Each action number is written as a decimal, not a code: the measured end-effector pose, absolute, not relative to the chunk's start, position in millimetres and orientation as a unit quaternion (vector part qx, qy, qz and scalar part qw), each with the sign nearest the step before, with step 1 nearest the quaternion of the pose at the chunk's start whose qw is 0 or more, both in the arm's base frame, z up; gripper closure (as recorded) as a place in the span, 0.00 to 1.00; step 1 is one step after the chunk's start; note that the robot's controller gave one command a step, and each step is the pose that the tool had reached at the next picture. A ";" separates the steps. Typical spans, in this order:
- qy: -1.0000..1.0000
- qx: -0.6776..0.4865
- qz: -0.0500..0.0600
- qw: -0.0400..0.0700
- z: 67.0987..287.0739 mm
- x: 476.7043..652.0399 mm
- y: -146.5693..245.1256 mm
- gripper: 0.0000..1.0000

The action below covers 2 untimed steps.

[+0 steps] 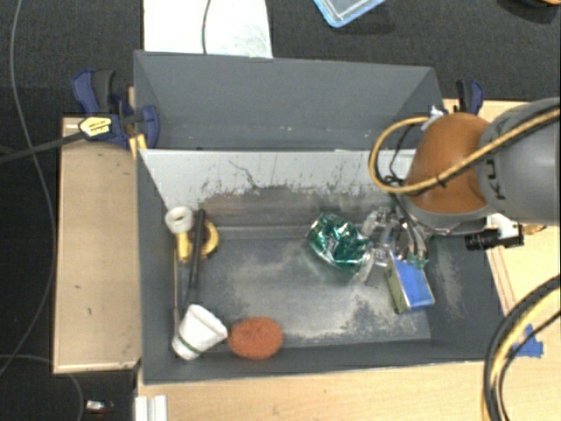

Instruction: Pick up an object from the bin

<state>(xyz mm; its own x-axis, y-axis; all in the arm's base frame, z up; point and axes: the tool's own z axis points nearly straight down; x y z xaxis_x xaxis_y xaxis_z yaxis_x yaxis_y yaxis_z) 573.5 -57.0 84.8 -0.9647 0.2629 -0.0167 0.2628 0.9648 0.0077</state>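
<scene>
Green crumpled wrapper [337, 242] is lying right of centre, gripper [390, 251] hovering just beside it; apart or together, cannot tell.

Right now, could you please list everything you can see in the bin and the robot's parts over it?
bin: one, grey, centre.
wrapper: one, shiny green, right of centre.
block: one, blue, right side of the floor.
cup: one, white, front left corner.
ball: one, rust orange, beside the cup.
stick: one, black, left side.
curved piece: one, yellow, by the stick's top.
arm: one, grey with orange cover, from the right.
pincer: one, metal, between wrapper and block.
</scene>
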 end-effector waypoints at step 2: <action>0.999 -0.050 0.002 0.011 123.7 584.8 -14.2 0.00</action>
